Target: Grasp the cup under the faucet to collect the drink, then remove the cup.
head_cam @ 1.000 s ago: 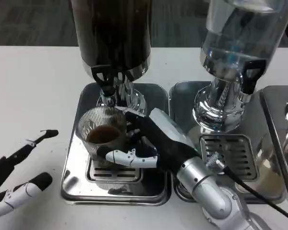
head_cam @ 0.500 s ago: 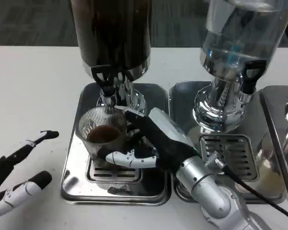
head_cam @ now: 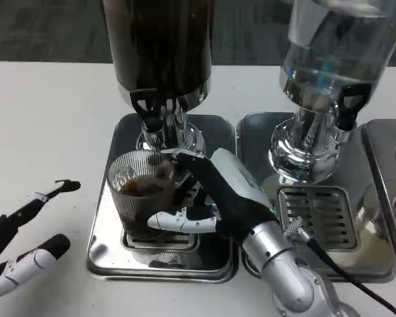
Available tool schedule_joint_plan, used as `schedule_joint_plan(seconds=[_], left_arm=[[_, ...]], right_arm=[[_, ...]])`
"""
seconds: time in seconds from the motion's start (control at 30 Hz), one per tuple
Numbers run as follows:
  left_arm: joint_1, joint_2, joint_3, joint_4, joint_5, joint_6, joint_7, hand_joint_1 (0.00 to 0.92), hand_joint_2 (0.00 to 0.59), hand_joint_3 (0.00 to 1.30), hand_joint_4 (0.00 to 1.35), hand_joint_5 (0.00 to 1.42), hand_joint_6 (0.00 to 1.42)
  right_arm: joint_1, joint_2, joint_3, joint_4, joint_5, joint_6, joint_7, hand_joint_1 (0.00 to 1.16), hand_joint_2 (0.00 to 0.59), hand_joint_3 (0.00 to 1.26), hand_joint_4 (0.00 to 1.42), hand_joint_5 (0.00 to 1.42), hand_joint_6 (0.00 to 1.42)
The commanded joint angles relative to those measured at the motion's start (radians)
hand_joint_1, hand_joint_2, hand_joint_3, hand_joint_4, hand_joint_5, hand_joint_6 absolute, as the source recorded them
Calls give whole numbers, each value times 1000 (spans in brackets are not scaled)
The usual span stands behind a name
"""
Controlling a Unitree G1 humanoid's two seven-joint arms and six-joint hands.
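Observation:
A ribbed clear cup point(head_cam: 141, 191) with dark drink in its bottom stands on the drip grate of the left steel tray point(head_cam: 105, 244), just below the black faucet point(head_cam: 149, 109) of the dark drink dispenser point(head_cam: 160, 46). My right hand point(head_cam: 211, 195) wraps the cup from its right side, fingers behind it and the thumb across its front low down. My left hand point(head_cam: 20, 241) is held above the table at the lower left, fingers apart and holding nothing.
A second dispenser point(head_cam: 330, 59) with clear liquid stands to the right on its own steel tray point(head_cam: 317, 218). Part of a third tray point(head_cam: 393, 198) shows at the right edge. A black cable point(head_cam: 343, 271) runs from my right forearm.
The picture has shifted slightly, so the camera moved. The cup sits a little lower and nearer me in my right hand's hold. The left hand has stayed put.

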Motion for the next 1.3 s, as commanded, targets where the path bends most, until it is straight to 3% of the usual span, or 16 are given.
schedule_joint_plan(seconds=[0.03,0.27,0.57,1.3], left_arm=[[7,19,-10,7,-11,7,-14,0,180,182,98,72,124],[7,22,-10,7,-15,7,-18,0,181,176,95,72,124],[3,23,-16,7,-23,6,-27,0,182,173,94,72,124],[-21,30,-32,-7,-36,-8,-50,0,173,164,91,72,124]], right_arm=[[24,6,1,-10,-9,-21,-41,667,208,386,489,700,1033],[46,5,-10,-20,-13,-54,-86,667,208,414,512,730,1083],[75,-14,-21,-53,-24,-52,-105,667,208,428,525,744,1092],[184,-54,-106,-206,-32,-20,-127,668,222,442,536,753,1104]])
